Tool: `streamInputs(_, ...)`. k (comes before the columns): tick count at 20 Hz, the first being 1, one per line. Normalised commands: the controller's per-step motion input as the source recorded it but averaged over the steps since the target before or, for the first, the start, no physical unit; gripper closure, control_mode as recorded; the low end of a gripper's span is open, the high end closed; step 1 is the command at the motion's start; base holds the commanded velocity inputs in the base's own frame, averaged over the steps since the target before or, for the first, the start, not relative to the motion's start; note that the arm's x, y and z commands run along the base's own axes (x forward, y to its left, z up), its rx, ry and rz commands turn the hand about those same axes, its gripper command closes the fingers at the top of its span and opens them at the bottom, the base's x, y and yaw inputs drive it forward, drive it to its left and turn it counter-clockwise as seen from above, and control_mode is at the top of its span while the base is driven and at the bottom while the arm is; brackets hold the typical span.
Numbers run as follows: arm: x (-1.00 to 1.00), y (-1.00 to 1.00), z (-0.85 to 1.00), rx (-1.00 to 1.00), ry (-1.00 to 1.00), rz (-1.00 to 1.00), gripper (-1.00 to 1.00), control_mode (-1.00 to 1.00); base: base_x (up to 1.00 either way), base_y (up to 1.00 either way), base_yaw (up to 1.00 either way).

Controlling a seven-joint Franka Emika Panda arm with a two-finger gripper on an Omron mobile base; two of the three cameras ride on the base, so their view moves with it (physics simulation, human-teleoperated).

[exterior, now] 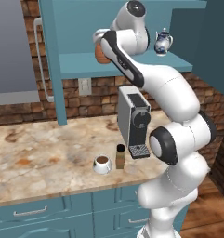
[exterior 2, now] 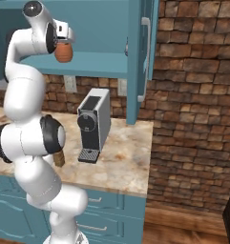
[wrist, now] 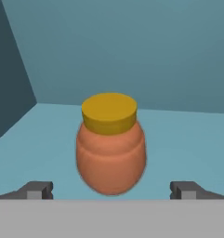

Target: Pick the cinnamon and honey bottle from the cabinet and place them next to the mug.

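The honey bottle [wrist: 111,146] stood upright on the cabinet [exterior: 81,65] shelf, and the hand view showed the end effector [wrist: 111,189] spread wide, its fingertips either side of the bottle and apart from it. The left base view showed the cinnamon [exterior: 120,156] on the counter [exterior: 43,153], just beside the mug [exterior: 102,164].

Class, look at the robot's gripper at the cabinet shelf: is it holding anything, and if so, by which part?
Nothing is held. The open gripper has its fingertips apart on either side of the squat orange honey bottle with a yellow lid, not touching it.
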Motion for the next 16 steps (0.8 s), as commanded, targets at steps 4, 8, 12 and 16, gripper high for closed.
streamInputs(4,0.26,0.04,0.0,0.0,0.01,0.0,-1.0,-1.0,0.0,0.0,0.0)
streamInputs(8,0.28,0.07,0.0,0.0,0.01,0.0,-1.0,-1.0,0.0,0.0,0.0)
streamInputs(12,0.28,0.11,0.0,0.0,0.02,0.0,-1.0,-1.0,0.0,0.0,0.0)
streamInputs(16,0.27,0.08,0.0,0.0,0.02,0.0,-1.0,-1.0,0.0,0.0,0.0)
